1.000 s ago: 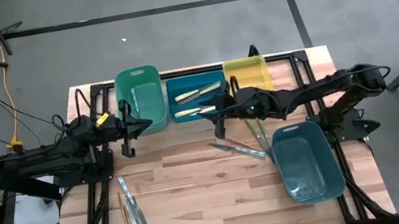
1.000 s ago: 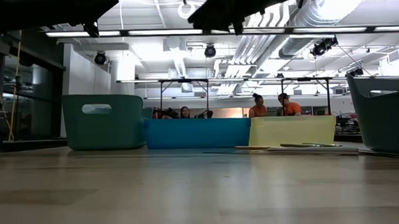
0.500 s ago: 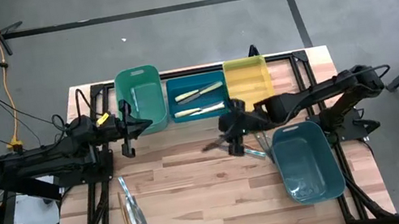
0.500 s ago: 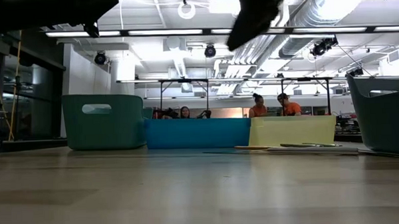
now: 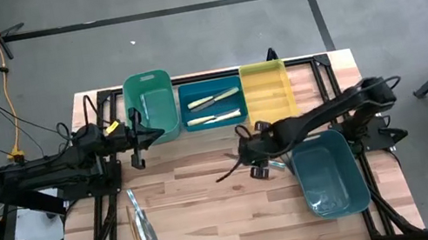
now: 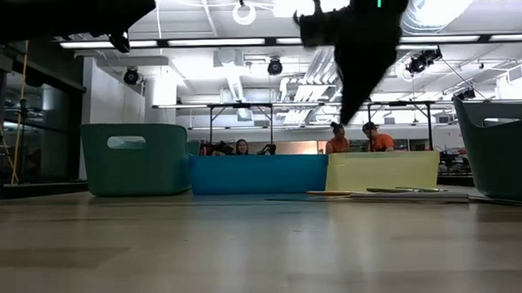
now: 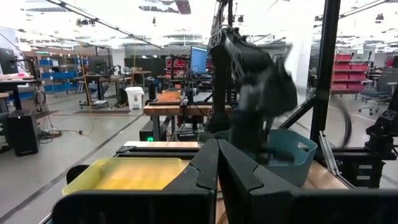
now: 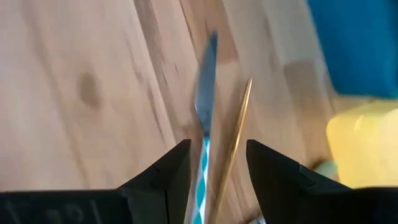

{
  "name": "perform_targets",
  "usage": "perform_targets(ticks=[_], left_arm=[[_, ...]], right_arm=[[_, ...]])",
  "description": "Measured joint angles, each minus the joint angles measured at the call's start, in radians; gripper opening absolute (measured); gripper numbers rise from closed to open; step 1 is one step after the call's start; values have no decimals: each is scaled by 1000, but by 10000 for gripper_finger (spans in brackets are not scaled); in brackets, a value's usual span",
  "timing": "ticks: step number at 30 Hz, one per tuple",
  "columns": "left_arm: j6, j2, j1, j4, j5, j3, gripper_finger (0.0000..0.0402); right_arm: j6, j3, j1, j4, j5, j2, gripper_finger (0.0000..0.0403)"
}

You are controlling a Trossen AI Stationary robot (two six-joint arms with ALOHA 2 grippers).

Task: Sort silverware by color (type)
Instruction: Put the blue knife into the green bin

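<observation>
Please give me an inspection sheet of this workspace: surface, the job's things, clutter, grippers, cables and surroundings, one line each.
Surface: wooden table, bare in the middle.
Job's things: several utensils in the blue bin; a few utensils near the table's front left; two lie below the right gripper. Green bin holds a utensil; yellow bin looks without utensils; teal bin unclear.
Clutter: nothing seen.
Grippers: left gripper shut, waiting beside the green bin; right gripper open over the two utensils, holding nothing.
Cables: yellow cable on the floor, left of the table.
Surroundings: people sit in the room behind.
</observation>
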Motion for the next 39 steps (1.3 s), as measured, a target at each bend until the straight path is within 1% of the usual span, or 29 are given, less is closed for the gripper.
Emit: perform_targets(ticks=[3, 7, 12, 16, 22, 27, 31, 39], left_arm=[[0, 0, 0, -2, 0, 0, 1], [0, 0, 0, -3, 0, 0, 1], [0, 0, 0, -3, 0, 0, 3], [0, 0, 0, -4, 0, 0, 3], [0, 0, 0, -11, 0, 0, 3], [-1, 0, 0, -11, 0, 0, 3], [-1, 0, 0, -14, 0, 0, 3], [-1, 0, 0, -23, 0, 0, 3]], right_arm=[[-1, 0, -6, -30, -15, 75, 152], [-23, 0, -18, -37, -69, 157, 152], [-72, -1, -35, -34, -114, 219, 152], [-79, -1, -46, -24, -131, 226, 152], [-74, -1, -67, -23, -211, 227, 152], [-76, -1, -73, -5, -219, 237, 152], [-77, 0, -73, 2, -245, 248, 152], [-80, 5, -74, -4, -253, 285, 150]])
